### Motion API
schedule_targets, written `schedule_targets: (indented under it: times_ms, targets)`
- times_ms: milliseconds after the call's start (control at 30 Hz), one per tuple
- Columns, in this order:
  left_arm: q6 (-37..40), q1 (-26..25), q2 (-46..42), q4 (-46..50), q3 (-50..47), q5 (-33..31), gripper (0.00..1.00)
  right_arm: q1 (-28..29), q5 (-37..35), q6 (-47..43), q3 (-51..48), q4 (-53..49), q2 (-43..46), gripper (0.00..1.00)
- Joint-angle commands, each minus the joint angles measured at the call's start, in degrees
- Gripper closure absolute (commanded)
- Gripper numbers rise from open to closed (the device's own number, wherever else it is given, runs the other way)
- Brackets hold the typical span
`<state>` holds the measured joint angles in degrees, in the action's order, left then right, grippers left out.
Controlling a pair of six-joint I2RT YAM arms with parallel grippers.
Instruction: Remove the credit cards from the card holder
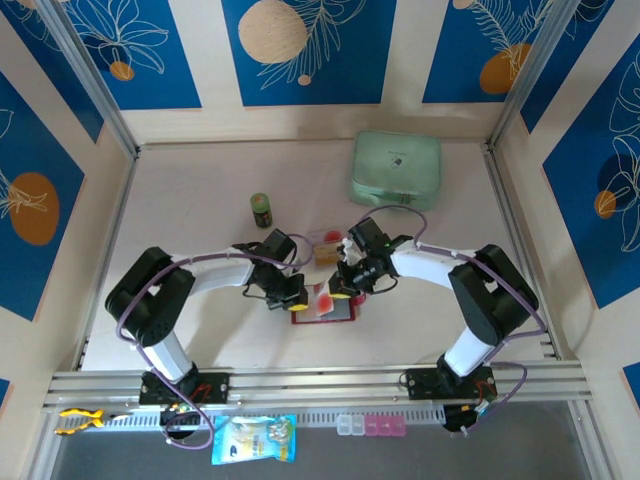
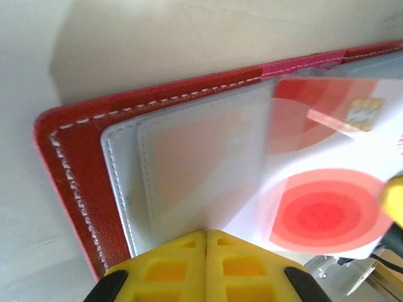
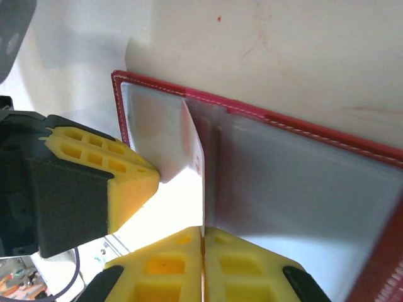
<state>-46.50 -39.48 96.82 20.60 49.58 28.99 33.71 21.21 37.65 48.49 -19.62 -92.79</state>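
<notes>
- Your left hand [image 2: 206,246] is closed, its yellow fingers pressed flat together at the bottom centre of the left wrist view. The tips sit against the near edge of the clear sleeves; you cannot tell whether a sleeve is actually pinched.
- Your right hand [image 3: 203,245] is closed too, at the bottom centre of its own view. It grips the white card [image 3: 194,148], which stands on edge and runs straight down into the seam between the fingers.
- The red wallet [image 2: 69,170] lies open on the desk [image 1: 200,190], just below the centre of the top view, between your two hands.
- In the left wrist view the white card [image 2: 327,189] with red circles fills the right side, partly covered by a cloudy sleeve. A yellow finger [image 2: 393,200] of your right hand touches it at the right edge.
- A tan card [image 1: 326,255] lies on the desk just above the wallet, beside something small and red that is too small to tell.
- A mint-green case [image 1: 395,170] sits at the upper right, well apart, and a small green bottle [image 1: 261,210] stands left of centre.
</notes>
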Motion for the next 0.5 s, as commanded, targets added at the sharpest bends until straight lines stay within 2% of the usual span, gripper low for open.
schedule_targets:
  times_ms: [0,267,467]
  targets:
    - [1.3,0.6,-0.8,4.4,0.1,-3.2,0.94,-0.9,-1.5,-2.1,-1.3,-4.7,2.7,0.92]
    - [1.0,0.8,-1.0,2.7,0.3,-2.2,0.93,-1.9,-2.5,-5.6,0.9,-8.6,7.3,0.96]
    - [-0.2,0.8,-1.3,0.1,-0.8,-1.3,0.92,-2.4,-6.6,-13.9,4.5,-13.0,9.2,1.0]
